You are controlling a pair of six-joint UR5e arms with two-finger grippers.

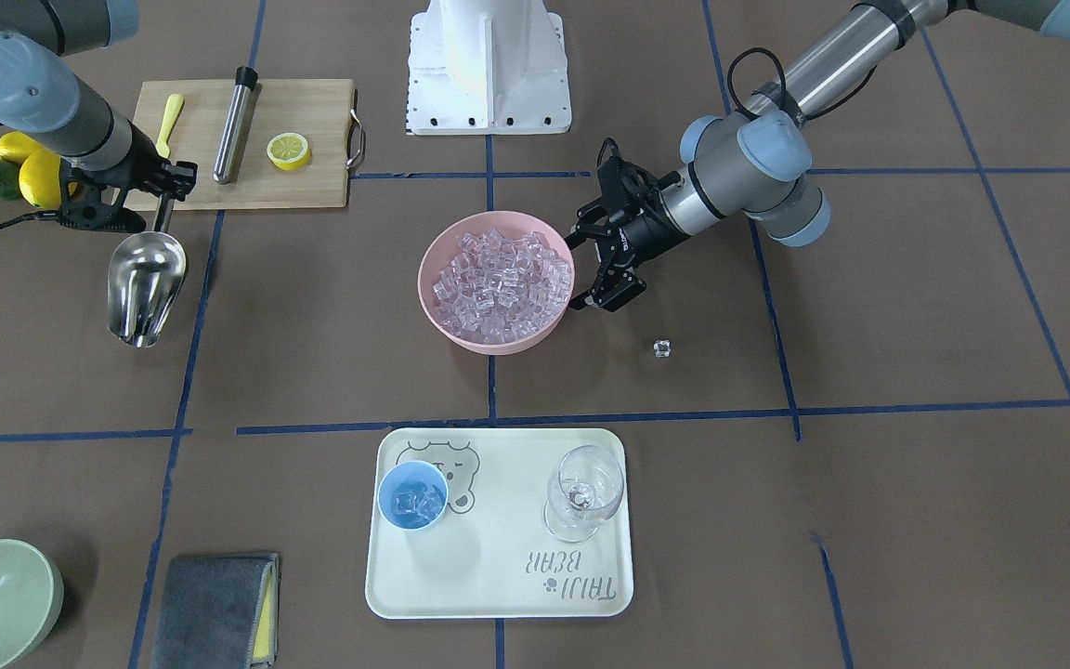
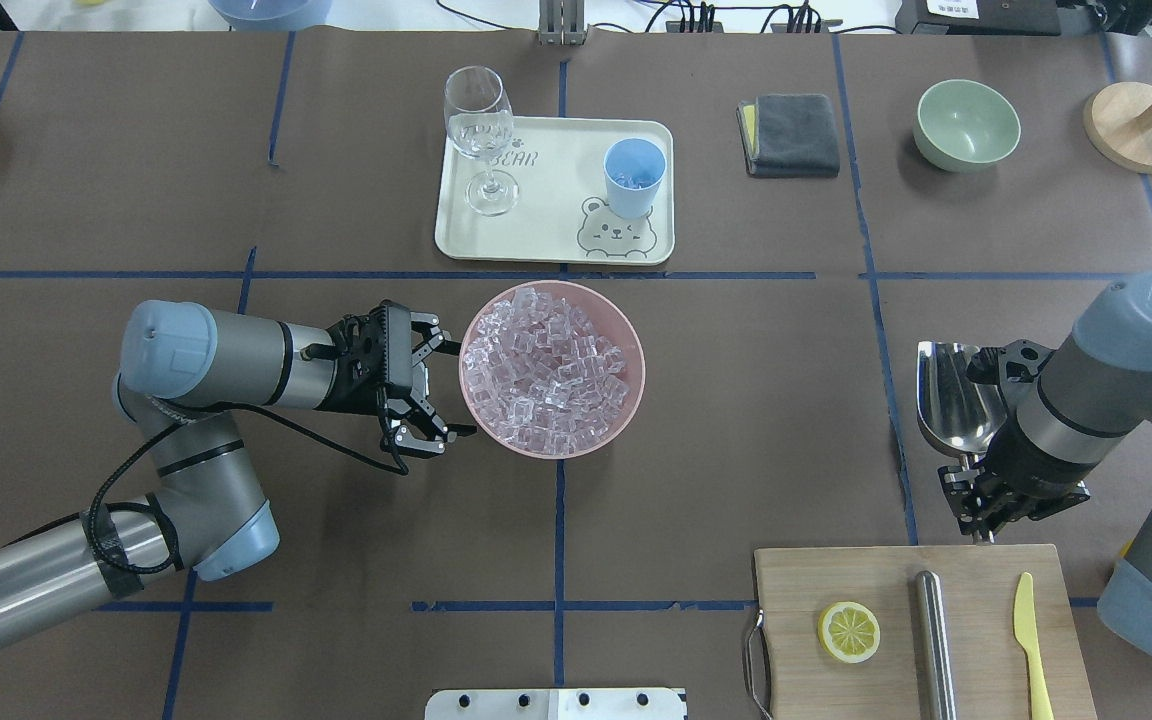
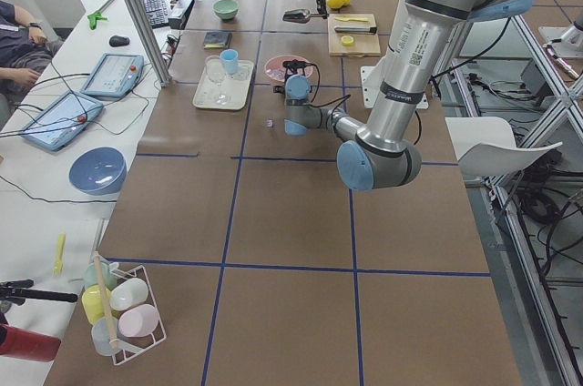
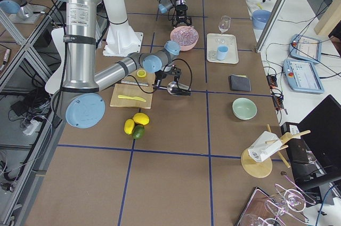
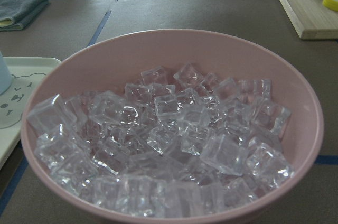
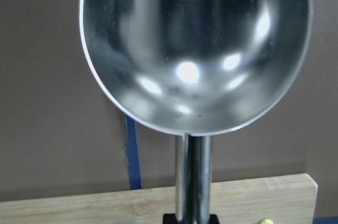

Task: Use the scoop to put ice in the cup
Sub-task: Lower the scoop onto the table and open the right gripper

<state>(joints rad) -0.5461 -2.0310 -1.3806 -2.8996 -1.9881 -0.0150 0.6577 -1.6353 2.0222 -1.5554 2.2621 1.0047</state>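
Front cam shows stray ice cube nr pink bowl; overhead doesn't.

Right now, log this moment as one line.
right gripper: shut on scoop, empty | left gripper: open beside bowl of ice | cup: some ice inside, on tray | stray cube on table

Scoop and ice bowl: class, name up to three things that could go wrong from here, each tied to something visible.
1. The pink bowl is heaped with ice; digging may spill cubes, like the stray cube.
2. The left gripper is open beside the bowl, not gripping it, so it might slide.
3. The scoop in the right gripper looks wider than the cup; cubes could miss, or it may hit the wine glass.
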